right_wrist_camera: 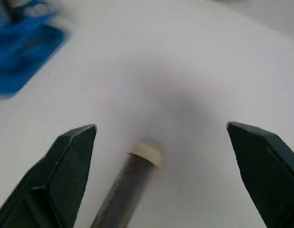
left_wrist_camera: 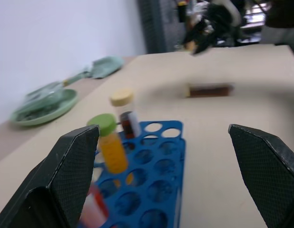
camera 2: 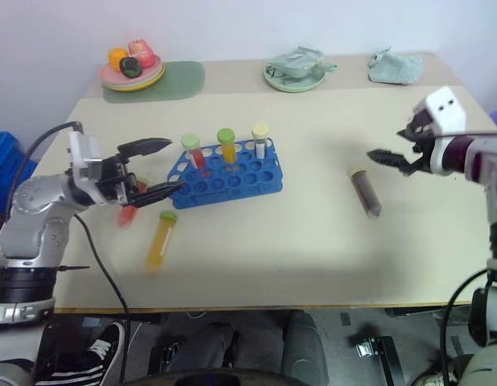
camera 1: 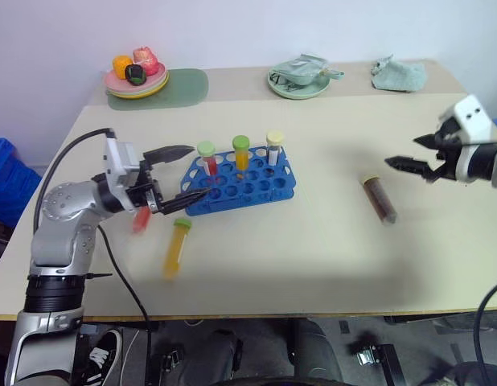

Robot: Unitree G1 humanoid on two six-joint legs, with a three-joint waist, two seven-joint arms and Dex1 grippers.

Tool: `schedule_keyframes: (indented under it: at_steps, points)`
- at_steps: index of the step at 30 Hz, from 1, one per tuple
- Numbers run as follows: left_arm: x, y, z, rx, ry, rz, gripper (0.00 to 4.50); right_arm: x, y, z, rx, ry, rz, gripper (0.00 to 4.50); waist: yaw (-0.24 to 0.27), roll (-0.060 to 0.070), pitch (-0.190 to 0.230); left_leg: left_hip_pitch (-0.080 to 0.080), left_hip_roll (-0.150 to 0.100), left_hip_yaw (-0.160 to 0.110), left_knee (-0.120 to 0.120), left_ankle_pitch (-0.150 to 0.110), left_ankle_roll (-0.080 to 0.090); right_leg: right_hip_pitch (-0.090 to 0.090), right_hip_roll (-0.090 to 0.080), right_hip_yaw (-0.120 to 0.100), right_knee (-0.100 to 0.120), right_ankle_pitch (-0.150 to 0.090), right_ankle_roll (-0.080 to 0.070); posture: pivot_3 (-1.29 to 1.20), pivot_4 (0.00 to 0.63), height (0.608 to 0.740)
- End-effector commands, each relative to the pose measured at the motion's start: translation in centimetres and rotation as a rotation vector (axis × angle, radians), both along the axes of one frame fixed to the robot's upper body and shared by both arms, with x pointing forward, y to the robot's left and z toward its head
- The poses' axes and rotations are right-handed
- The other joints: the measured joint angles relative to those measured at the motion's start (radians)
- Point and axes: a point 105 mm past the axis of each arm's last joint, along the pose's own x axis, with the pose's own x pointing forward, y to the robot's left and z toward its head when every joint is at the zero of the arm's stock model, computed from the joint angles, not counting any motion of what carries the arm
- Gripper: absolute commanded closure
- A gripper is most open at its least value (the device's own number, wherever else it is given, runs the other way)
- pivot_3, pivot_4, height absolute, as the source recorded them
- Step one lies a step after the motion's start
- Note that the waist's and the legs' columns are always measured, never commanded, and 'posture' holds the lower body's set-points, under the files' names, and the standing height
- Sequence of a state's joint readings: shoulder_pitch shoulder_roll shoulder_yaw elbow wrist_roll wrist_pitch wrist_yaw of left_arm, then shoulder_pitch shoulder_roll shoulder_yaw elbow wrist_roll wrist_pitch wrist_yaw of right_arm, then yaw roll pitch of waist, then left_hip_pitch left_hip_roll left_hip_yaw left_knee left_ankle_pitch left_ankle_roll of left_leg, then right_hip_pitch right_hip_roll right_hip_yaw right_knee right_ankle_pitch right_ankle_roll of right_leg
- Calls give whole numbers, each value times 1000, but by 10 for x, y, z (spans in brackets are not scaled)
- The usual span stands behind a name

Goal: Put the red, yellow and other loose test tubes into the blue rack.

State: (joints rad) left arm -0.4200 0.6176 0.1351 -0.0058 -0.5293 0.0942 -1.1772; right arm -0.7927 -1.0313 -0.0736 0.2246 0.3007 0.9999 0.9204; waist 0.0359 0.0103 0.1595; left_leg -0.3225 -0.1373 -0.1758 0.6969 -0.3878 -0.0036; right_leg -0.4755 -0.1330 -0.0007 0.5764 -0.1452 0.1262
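Note:
The blue rack (camera 1: 248,190) stands mid-table with three capped tubes upright in its back row. My left gripper (camera 1: 197,171) hovers open at the rack's left end, with nothing between its fingers. Just under it a red test tube (camera 1: 141,219) shows as a blur by the table surface. A yellow test tube (camera 1: 176,246) with a green cap lies in front of the rack's left corner. A brown tube (camera 1: 379,199) with a cream cap lies to the right. Above and right of the brown tube (right_wrist_camera: 132,183), my right gripper (camera 1: 403,153) stands open and empty.
At the back left a plate of toy food (camera 1: 137,81) rests on a green mat (camera 1: 190,85). A green plate holding a cloth (camera 1: 298,81) and a crumpled cloth (camera 1: 400,74) sit along the back edge. A blue bin (camera 1: 4,178) stands off the table's left.

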Motion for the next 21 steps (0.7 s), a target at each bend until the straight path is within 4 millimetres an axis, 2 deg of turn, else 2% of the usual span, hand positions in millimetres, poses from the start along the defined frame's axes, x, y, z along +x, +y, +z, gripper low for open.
schedule_keyframes:
  at_steps: [1,5,8,14,21]
  points:
    - [0,2,5,-2,-43,-5,56,-3,18,4,52,141,-21,0,-1,0,0,0,0,1,0,0,0,0,0,0,0,0,0,0,150,740]
    - [-6,-1,-1,0,-47,-24,56,-3,30,-12,80,348,-117,0,1,0,0,-1,0,3,0,0,1,-1,0,1,-1,0,0,0,150,740]
    - [-11,-3,-6,0,-49,-32,56,2,30,-25,57,441,-205,0,1,-1,0,-1,0,3,0,-1,1,-1,-1,1,-1,0,0,0,150,740]
    - [-20,-2,-12,4,-49,-24,56,11,10,-48,13,510,-378,0,3,-1,0,-3,-1,3,1,-1,1,-2,-1,0,-1,1,0,0,150,740]
    - [-28,2,-13,4,-47,-7,56,15,8,-64,-11,556,-415,0,-10,-1,0,-3,-1,4,1,0,1,-3,-1,1,0,1,0,0,150,740]
